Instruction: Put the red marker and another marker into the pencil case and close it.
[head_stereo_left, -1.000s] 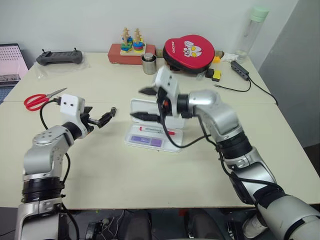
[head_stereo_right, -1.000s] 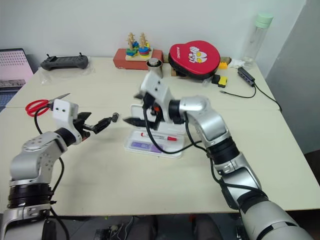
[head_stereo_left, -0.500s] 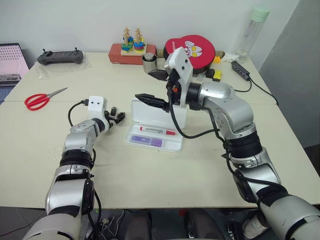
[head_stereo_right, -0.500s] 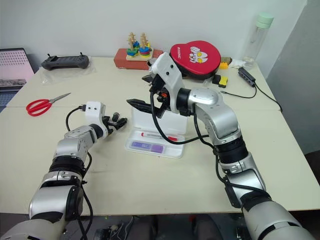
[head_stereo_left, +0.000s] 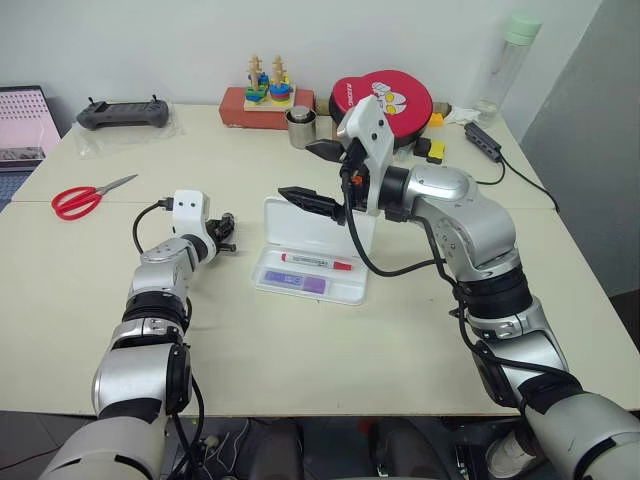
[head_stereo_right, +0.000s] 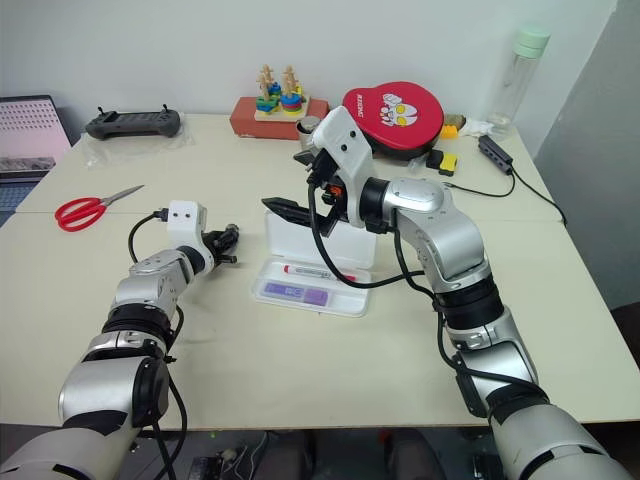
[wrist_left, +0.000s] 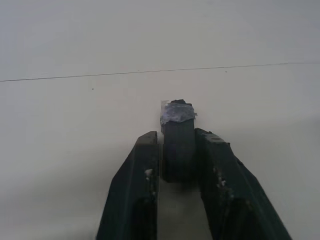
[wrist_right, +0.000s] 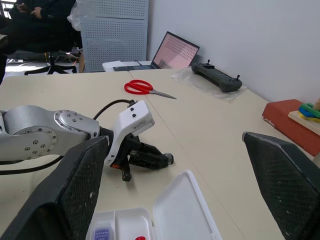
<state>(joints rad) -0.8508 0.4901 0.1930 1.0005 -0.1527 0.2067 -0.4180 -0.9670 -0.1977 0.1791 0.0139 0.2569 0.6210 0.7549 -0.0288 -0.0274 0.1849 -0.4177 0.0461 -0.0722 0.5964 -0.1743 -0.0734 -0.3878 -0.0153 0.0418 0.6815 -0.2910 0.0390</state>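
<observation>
1. A white pencil case (head_stereo_left: 310, 275) lies open in the middle of a pale desk (head_stereo_left: 300, 350), its lid (head_stereo_left: 318, 225) standing up at the back.
2. The red marker (head_stereo_left: 316, 262) lies in the back compartment of the tray.
3. A flat purple block lies in the front compartment, just beside the red marker.
4. Judged from this, only the red marker is in; putting in another marker and then closing the lid is what remains.
5. The right tool (head_stereo_left: 322, 172) hangs above and behind the lid, jaws spread wide, holding nothing and not touching the case.
6. The left tool (head_stereo_left: 226, 236) sits low over the desk, just left of the case, fingers drawn tight together. In the left wrist view a small dark, tape-tipped piece (wrist_left: 177, 145) shows between them; whether it is a held object or part of the tool, I cannot tell.
7. Red scissors (head_stereo_left: 82, 199) lie far left, well apart from the case.
</observation>
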